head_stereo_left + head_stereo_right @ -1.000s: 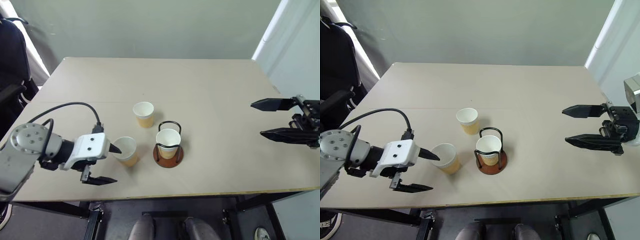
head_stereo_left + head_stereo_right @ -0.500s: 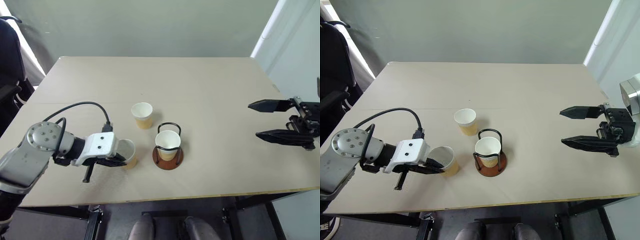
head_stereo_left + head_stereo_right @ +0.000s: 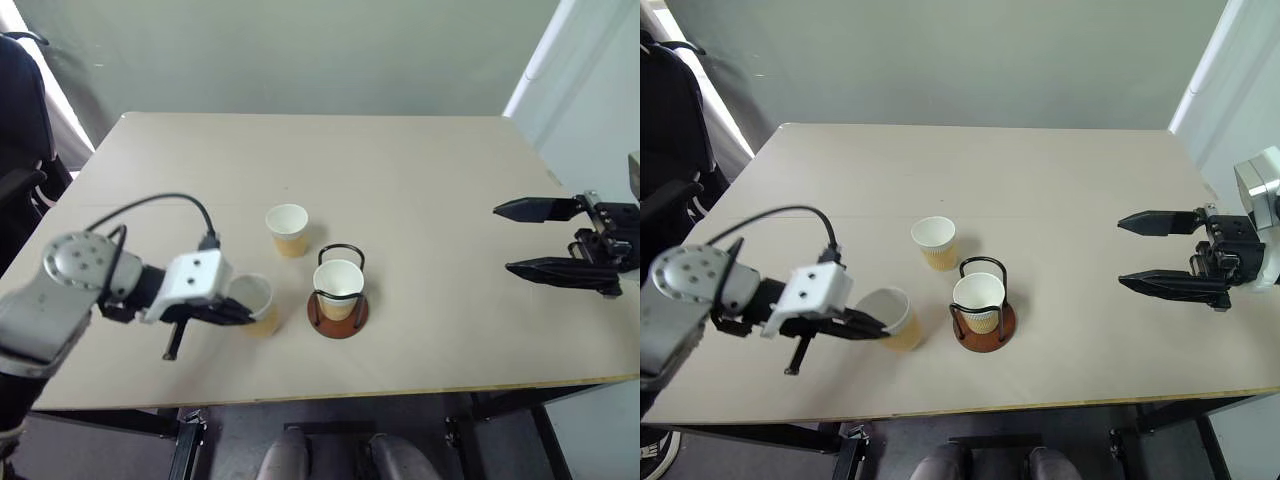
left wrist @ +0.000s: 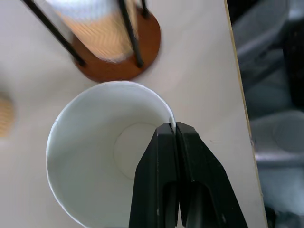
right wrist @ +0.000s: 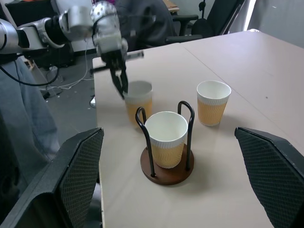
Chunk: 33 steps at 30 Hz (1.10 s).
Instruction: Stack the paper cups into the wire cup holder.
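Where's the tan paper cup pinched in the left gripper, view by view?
Left eye view: the pinched tan paper cup sits left of the wire cup holder.
Right eye view: lower centre-left, holder to its right.
Left wrist view: the white inside, rim between the shut fingers.
Right wrist view: behind the holder.
Shared landmark: the holder's reddish-brown disc base.

Paper cups (image 3: 287,229): tan-yellow outer walls with a fine zigzag pattern, white rims and white interiors. Wire cup holder (image 3: 338,312): reddish-brown disc base, dark wire loops. Table (image 3: 420,180): plain pale beige; gripper fingers (image 4: 175,180) black.
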### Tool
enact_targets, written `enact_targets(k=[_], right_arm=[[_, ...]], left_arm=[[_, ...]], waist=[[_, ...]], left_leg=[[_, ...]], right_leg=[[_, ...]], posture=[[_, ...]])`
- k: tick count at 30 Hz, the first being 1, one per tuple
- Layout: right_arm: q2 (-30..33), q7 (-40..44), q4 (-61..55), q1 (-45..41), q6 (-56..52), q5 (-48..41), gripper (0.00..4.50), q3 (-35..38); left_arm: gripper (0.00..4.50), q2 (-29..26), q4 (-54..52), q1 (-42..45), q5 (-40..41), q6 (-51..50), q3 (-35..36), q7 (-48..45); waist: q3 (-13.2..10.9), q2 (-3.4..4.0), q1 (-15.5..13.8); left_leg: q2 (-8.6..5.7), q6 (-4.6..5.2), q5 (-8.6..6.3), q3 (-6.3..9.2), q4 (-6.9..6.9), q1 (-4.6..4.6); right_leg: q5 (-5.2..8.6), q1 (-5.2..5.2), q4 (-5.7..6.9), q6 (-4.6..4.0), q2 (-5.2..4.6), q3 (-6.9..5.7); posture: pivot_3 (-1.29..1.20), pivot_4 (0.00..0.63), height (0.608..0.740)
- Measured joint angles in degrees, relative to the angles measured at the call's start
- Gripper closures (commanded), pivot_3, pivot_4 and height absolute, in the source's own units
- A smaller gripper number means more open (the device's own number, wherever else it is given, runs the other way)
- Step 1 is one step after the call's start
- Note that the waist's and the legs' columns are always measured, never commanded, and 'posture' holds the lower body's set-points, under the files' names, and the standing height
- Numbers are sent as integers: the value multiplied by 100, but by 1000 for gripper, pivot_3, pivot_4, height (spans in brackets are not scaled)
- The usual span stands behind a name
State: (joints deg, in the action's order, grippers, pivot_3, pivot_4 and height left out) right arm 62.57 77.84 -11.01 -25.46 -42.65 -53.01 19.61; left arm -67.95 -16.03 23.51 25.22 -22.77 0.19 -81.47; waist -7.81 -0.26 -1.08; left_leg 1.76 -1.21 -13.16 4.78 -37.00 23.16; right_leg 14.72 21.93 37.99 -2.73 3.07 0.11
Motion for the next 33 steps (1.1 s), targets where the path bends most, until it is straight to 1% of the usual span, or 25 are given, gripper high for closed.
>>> enact_targets(k=[5, 7, 10, 12, 14, 18, 21, 24, 29, 33], right_arm=[[3, -15, 13, -22, 37, 43, 0, 7], [6, -28, 14, -31, 33, 33, 0, 14], [78, -14, -78, 5, -33, -50, 0, 117], [134, -14, -106, 36, -39, -80, 0, 237], [149, -27, -144, 127, -41, -79, 0, 305], [148, -136, -325, 245, -83, -86, 0, 345], [148, -254, -452, 343, -139, -123, 0, 432], [144, -384, -603, 477, -195, -192, 0, 551], [144, -564, -840, 769, -313, -285, 0, 873], [145, -676, -971, 909, -365, -319, 0, 1008]], left_arm=[[4476, 53, 223, 981, 397, -154, 166, -216], [4476, 211, 459, 1519, 416, -142, 78, -262], [4476, 529, 789, 2634, 502, -140, -20, -466], [4476, 704, 815, 2958, 612, -116, -72, -647], [4476, 980, 899, 3093, 682, -96, -263, -819], [4476, 1440, 1153, 3454, 679, 174, -951, -861], [4476, 1580, 1286, 3704, 656, 506, -1396, -867], [4476, 1813, 1558, 3940, 403, 1002, -1859, -871], [4476, 1822, 1844, 4069, 386, 1444, -2413, -873], [4476, 1676, 1895, 4176, 567, 1575, -2616, -876]], waist=[[0, 1, 3], [0, 0, -8], [0, 1, -32], [2, 6, -26], [2, 5, -19], [1, 4, -27], [1, 4, -26], [1, 4, -35], [-1, 6, -37], [-1, 7, -31]], left_leg=[[0, 8, -5, -9, -6, -2], [0, 10, -4, -8, -8, 1], [-1, 16, -6, -12, -11, 4], [-2, 26, -12, -30, -11, -2], [-2, 28, -13, -36, -13, -6], [-2, 27, -12, -40, -23, 3], [-2, 32, -15, -44, -26, 2], [-2, 36, -18, -45, -32, 3], [-3, 41, -21, -49, -50, 18], [-3, 39, -23, -49, -83, 30]], right_leg=[[-6, -3, -2, 6, -2, 9], [-7, 0, -1, 7, -2, 9], [-11, -2, -7, 13, -4, 12], [-11, -9, -11, 18, -10, 17], [-8, -11, -11, 23, -11, 18], [-9, -5, -10, 29, -11, 19], [-6, -7, -11, 38, -11, 23], [-2, -10, -10, 44, -11, 24], [5, -4, -10, 57, -11, 28], [12, -5, -10, 69, -11, 30]], posture=[[0, 150, 740], [0, 150, 740], [0, 150, 740], [0, 150, 740], [0, 150, 740], [0, 150, 740], [0, 150, 740], [0, 150, 740], [0, 150, 740], [0, 150, 740]])
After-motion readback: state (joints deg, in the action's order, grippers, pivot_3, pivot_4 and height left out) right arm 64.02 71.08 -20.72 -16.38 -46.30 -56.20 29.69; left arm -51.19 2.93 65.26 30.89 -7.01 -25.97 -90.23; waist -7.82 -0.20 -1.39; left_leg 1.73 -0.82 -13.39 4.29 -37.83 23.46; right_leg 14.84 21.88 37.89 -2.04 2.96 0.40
